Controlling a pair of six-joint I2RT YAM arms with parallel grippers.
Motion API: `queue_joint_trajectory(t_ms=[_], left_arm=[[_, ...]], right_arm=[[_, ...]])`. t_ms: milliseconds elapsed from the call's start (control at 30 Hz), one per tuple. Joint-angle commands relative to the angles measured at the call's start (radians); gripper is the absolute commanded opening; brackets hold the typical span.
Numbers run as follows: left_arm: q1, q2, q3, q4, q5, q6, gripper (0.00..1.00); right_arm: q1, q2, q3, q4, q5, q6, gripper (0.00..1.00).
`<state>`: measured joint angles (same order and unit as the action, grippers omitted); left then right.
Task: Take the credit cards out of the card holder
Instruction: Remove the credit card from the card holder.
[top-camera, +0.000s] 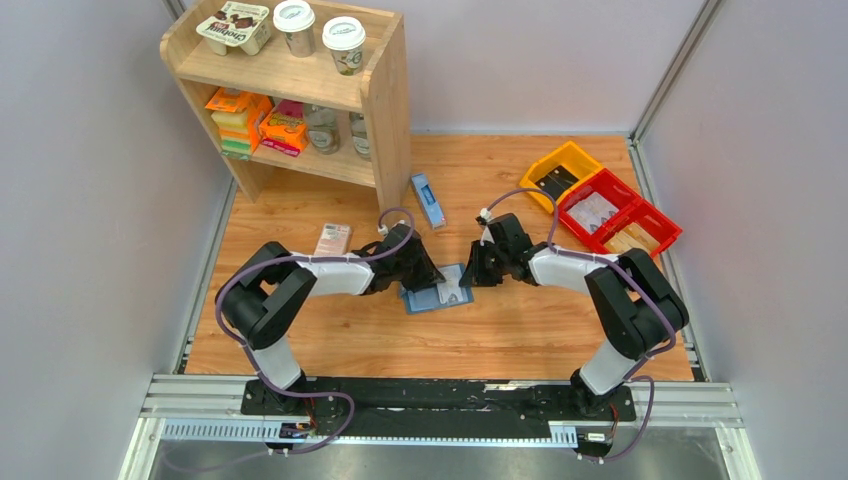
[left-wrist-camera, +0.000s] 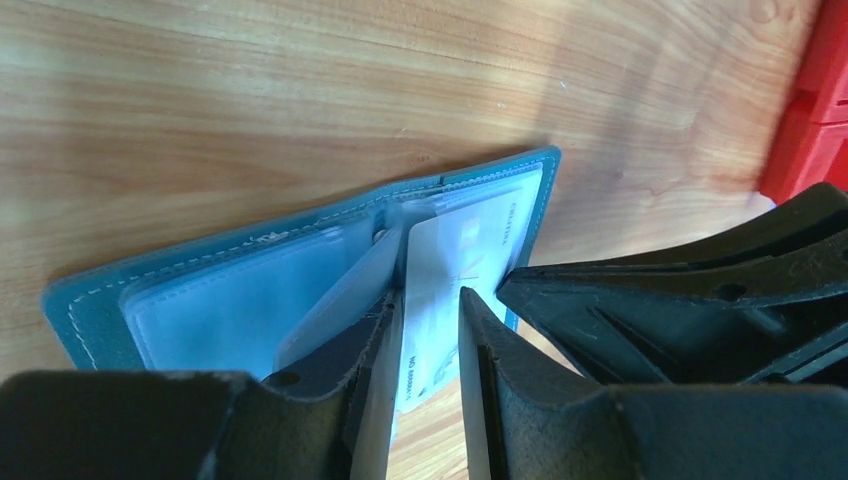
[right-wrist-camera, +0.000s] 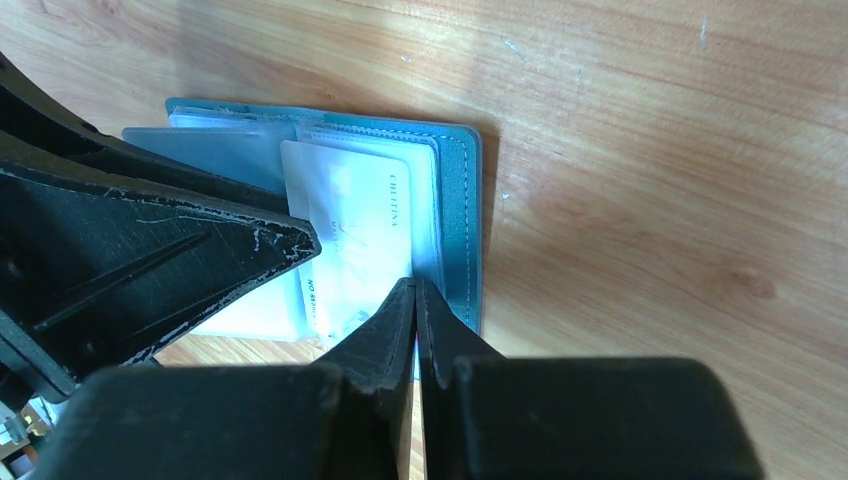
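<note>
Left wrist: left gripper (left-wrist-camera: 428, 302) parted around white card (left-wrist-camera: 452, 250) in card holder (left-wrist-camera: 90, 312); right gripper (right-wrist-camera: 414, 290) pressed together

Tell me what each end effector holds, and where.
The left end effector is open, holding nothing. The right end effector is shut at the edge of the white card; a pinch cannot be told.

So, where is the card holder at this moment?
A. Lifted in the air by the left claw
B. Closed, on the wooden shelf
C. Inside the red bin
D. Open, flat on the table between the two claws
D: the top view shows the card holder spread open on the table, between the left claw and the right claw, with a white card showing inside.
</note>
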<state>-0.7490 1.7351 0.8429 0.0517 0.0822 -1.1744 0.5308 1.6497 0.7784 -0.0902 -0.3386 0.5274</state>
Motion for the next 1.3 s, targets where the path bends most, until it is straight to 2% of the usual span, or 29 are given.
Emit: queue_joint_trajectory(t_ms=[0,100,233,533,633,767,1033,1267], left_arm=[[0.007,-0.020,-0.117,0.167,0.022,-0.077,0.35],[0.008,-0.026,-0.154,0.304,0.039,-0.102,0.31],[0.008,-0.039,-0.179,0.401,0.054,-0.103,0.26],[0.008,-0.095,-0.238,0.454,0.044,-0.085,0.17],[0.008,-0.097,-0.266,0.504,0.044,-0.093,0.08],[0.008,-0.123,-0.275,0.478,0.039,-0.068,0.04],[0.010,-0.212,-0.281,0.310,-0.012,0.013,0.01],[0.010,-0.259,-0.335,0.246,-0.033,-0.017,0.00]], right_arm=[[0.005,0.051,-0.036,-0.029,0.032,-0.009,0.06],[0.003,0.058,-0.036,-0.025,0.029,-0.007,0.06],[0.003,0.059,-0.037,-0.022,0.026,-0.007,0.06],[0.003,0.067,-0.034,-0.019,0.020,-0.006,0.06],[0.000,0.070,-0.034,-0.019,0.018,-0.006,0.06],[-0.002,0.075,-0.033,-0.020,0.018,-0.004,0.06],[-0.011,0.085,-0.027,-0.020,0.013,-0.003,0.06],[-0.017,0.091,-0.013,-0.019,0.009,0.002,0.06]])
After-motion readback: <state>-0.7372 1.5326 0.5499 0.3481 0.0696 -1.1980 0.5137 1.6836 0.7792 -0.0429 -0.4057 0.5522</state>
